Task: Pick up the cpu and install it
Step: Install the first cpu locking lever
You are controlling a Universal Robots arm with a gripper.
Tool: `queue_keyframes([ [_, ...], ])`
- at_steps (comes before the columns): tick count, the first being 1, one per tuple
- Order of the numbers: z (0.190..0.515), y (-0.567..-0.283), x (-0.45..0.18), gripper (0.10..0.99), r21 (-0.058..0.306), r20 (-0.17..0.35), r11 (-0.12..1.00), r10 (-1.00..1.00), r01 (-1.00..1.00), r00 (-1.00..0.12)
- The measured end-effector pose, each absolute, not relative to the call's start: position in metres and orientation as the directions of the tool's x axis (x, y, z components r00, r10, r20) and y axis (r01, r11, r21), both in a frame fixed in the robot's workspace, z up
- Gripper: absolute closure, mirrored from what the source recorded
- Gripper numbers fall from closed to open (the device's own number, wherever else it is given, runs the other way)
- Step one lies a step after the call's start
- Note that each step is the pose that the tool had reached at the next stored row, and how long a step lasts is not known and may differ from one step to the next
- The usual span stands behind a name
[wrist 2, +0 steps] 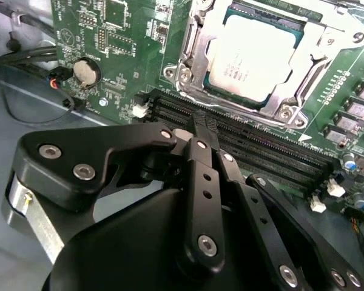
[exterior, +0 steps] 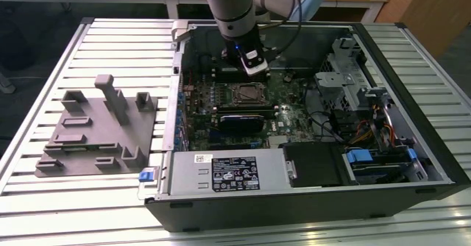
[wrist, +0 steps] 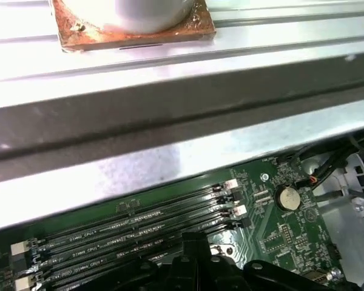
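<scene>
The cpu point(wrist 2: 252, 54), a small square chip with a pale silver top, lies flat inside the metal-framed socket point(wrist 2: 197, 45) on the green motherboard point(wrist 2: 124, 36). In the exterior view the socket point(exterior: 246, 93) sits mid-board inside the open computer case. My gripper point(exterior: 254, 64) hangs just behind the socket, above the memory slots. In the second wrist view my gripper point(wrist 2: 200, 127) has its black fingers point(wrist 2: 201, 157) pressed together with nothing between them, a short way from the cpu. The first wrist view shows my gripper point(wrist: 194, 242) over the memory slots point(wrist: 139, 224).
A grey fixture point(exterior: 96, 130) with upright posts stands on the slatted table at the exterior view's left. Inside the case are a black block point(exterior: 239, 122), the power supply point(exterior: 228, 171), a drive cage point(exterior: 346, 75) and cables point(exterior: 360, 130). A coin battery point(wrist 2: 86, 71) sits beside the slots.
</scene>
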State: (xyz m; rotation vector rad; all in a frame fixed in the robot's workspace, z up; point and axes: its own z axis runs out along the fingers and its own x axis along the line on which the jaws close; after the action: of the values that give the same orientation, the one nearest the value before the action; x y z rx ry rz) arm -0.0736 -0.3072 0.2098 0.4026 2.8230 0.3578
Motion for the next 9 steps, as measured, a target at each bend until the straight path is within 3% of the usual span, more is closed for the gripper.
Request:
queue_keyframes([
  [9,0.2144,-0.3072,-0.0736,0.980,0.276,-0.226,0.931,0.303,0.237,-0.926],
])
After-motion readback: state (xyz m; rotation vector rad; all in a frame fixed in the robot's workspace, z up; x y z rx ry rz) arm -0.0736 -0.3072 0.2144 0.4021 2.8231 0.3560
